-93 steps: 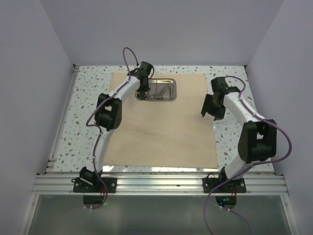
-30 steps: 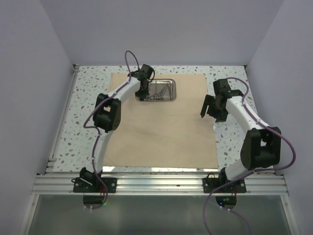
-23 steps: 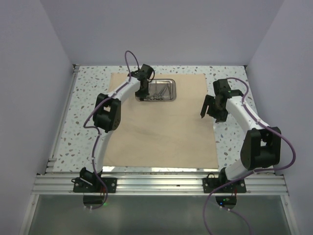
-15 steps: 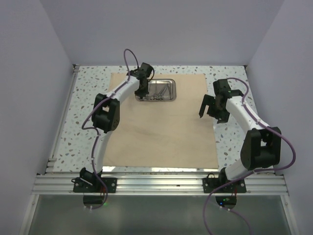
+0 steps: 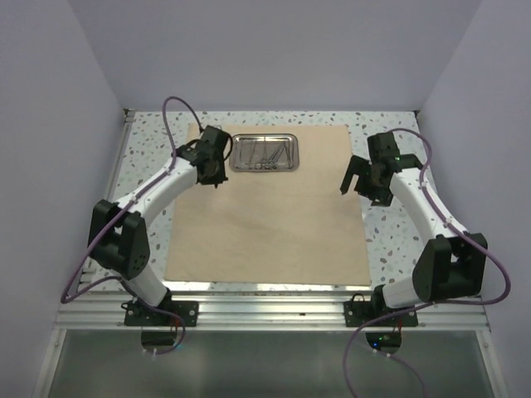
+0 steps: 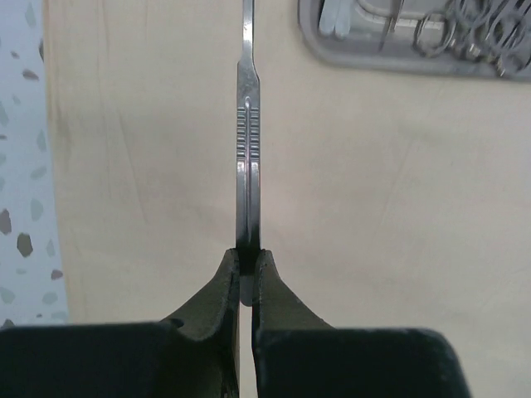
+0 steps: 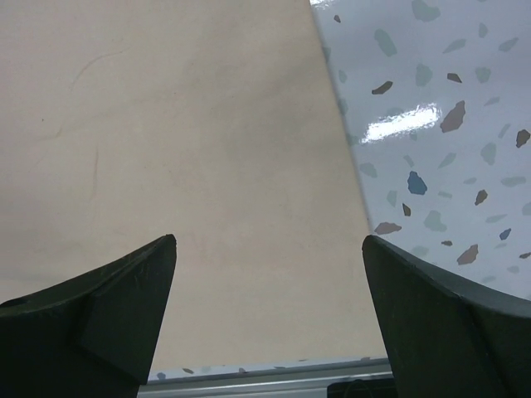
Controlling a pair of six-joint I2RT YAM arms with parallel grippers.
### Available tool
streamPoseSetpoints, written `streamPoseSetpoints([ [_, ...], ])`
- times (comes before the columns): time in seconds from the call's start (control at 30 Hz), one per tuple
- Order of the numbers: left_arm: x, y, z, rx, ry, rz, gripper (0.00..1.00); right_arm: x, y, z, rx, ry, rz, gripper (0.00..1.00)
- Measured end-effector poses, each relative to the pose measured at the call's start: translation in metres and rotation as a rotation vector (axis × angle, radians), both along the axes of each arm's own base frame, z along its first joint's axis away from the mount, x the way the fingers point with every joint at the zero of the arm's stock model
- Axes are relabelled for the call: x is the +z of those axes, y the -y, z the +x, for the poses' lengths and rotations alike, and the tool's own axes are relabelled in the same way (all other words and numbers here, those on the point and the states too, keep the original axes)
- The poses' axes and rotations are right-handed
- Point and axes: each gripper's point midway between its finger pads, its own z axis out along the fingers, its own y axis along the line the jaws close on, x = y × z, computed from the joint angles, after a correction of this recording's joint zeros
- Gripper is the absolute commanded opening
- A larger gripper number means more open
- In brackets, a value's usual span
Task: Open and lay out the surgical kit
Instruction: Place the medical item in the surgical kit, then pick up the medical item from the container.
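**Steel tray** (image 5: pixel 264 152): shallow, rectangular and shiny. It sits on the cloth near the cloth's far edge, left of centre.
- Contents: a tangle of thin silver instruments. Ring-handled scissors (image 6: pixel 465 29) lie toward the tray's right end. The other pieces are too fine to tell apart.

**Cloth wrap** (image 5: pixel 274 215): tan, opened into one large flat sheet under the tray. It reaches from the tray to the near edge of the table.

**Scalpel** (image 6: pixel 248 141): outside the tray, just to its left and above the cloth. The ribbed flat handle points away from the arm bases. The far end runs out of the wrist view.

**Left gripper** (image 6: pixel 246 265): just left of the tray's near-left corner. Its fingers are pinched together on the near end of the scalpel handle. The arm reaches in from the left, with its elbow out over the table's left side.

**Right gripper** (image 7: pixel 270 245): well to the right of the tray, over the cloth's right edge. The jaws are spread wide with nothing between them. The arm bows out to the right.

**Table** (image 5: pixel 398 240): speckled terrazzo, showing around the cloth on the left, right and far sides of the tray.
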Motion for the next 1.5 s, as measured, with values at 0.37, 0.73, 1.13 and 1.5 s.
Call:
streamPoseSetpoints([
  [0.37, -0.098, 0.003, -0.15, -0.064, -0.238, -0.045, 0.26, 0.03, 0.005, -0.034, -0.039, 0.018, -0.019, 0.98],
  [0.73, -0.072, 0.009, -0.157, -0.001, -0.237, -0.068, 0.85, 0.045, 0.008, -0.06, -0.029, 0.051, -0.014, 0.98],
  [1.13, 0.03, 0.086, 0.031, -0.011, 0.097, -0.069, 0.75, 0.04, -0.014, -0.062, 0.048, 0.029, 0.052, 0.98],
  [1.5, -0.061, 0.078, 0.161, 0.004, 0.053, -0.033, 0.7, 0.046, -0.003, -0.075, 0.026, -0.008, 0.0, 0.98],
])
